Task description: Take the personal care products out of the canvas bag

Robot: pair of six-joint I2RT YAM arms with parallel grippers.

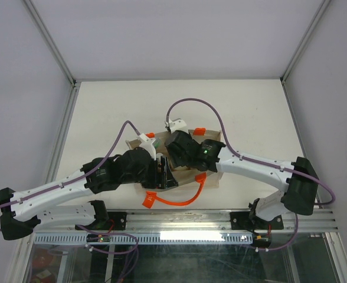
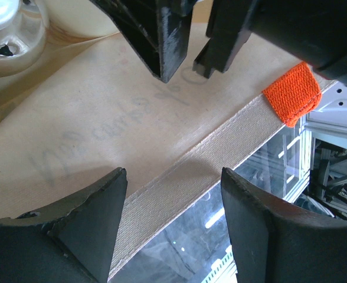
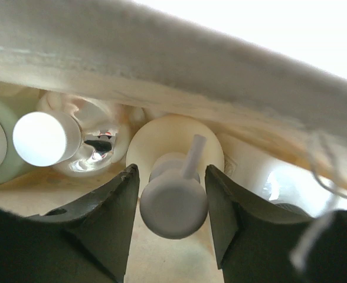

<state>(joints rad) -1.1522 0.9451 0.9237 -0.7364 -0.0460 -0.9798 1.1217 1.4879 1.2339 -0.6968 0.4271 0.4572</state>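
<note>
Right gripper (image 3: 172, 172): open. We have it reached inside the canvas bag (image 3: 161, 71), with one finger on each side of a bottle cap. A thin gap shows on both sides, so nothing is clamped yet.
Why there: we judge the cap to be the narrowest and most reachable part, since the bottles lie packed under the sagging cloth.
Cream bottle (image 3: 173, 197): it lies inside the bag with its cap toward the right wrist camera. It has a round pale cap, a thin pointed nozzle slanting upward and a cream body behind. We cannot see any print from here.
Silver bottle (image 3: 97, 147): just beside the cream one, mirror-bright with a white cap. More pale bottles sit at either edge of the right wrist view, too cropped for us to name.
Left gripper (image 2: 173, 174): open wide, straddling the bag's hemmed rim without pinching it. We judge it is placed to steady the mouth of the bag while the other arm works inside.
Canvas bag, outside: beige, standing upright on the surface (image 1: 102, 106) between the two arms. An orange tab (image 2: 291, 94) sits at the rim, and an orange handle (image 1: 179, 200) trails toward the arm bases.
Task standing: every bottle we can see is inside the bag.
</note>
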